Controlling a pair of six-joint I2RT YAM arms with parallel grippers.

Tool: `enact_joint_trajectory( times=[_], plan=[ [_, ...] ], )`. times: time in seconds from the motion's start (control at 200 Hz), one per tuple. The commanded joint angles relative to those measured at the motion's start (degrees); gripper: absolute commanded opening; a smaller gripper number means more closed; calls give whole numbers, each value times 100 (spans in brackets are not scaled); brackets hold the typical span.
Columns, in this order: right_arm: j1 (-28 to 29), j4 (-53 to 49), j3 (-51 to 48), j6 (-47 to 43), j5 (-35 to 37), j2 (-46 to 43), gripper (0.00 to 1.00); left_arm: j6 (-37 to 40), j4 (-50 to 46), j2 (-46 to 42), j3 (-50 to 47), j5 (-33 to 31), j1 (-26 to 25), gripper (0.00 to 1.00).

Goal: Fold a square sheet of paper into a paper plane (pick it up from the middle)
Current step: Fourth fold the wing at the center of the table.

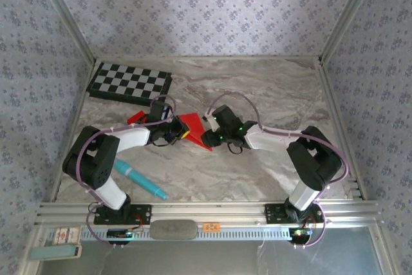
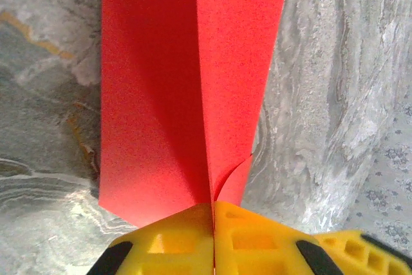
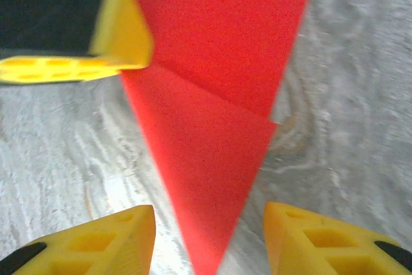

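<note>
Where the two arms meet in the middle of the top view, the red paper (image 1: 193, 123) sits over the marbled table (image 1: 257, 88), folded to a pointed, creased shape with its tip toward the lower right; the left gripper (image 1: 182, 133) is at its left edge and the right gripper (image 1: 208, 139) at its lower tip; in the left wrist view the left gripper (image 2: 213, 214) has its yellow jaws pressed together at the bottom centre, pinching the near edge of the red paper (image 2: 167, 94), whose layers run up the frame on either side of a central crease; in the right wrist view the right gripper (image 3: 209, 243) has its jaws apart at the lower corners, the narrow tip of the red paper (image 3: 206, 146) between them and touching neither; a yellow finger (image 3: 125, 37) of the left gripper meets the paper's edge at the upper left of that frame; a chequered board (image 1: 129, 83) lies at the upper left of the top view, a small red scrap (image 1: 135, 118) just below it, a teal pen (image 1: 138, 178) at the lower left
</note>
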Motion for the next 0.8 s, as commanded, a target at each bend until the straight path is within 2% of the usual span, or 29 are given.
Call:
enact_joint_trajectory(
  times=[0.0,0.395,0.795],
  plan=[
    [254,307,58,-533,303,247,49,-137,-456,-80,186,-85,-56,7],
    [464,467,380,-632,528,932,45,-294,-745,6,429,-26,-93,7],
    [459,394,433,-646,521,1022,28,-286,-842,24,439,-35,-92,9]
  ],
)
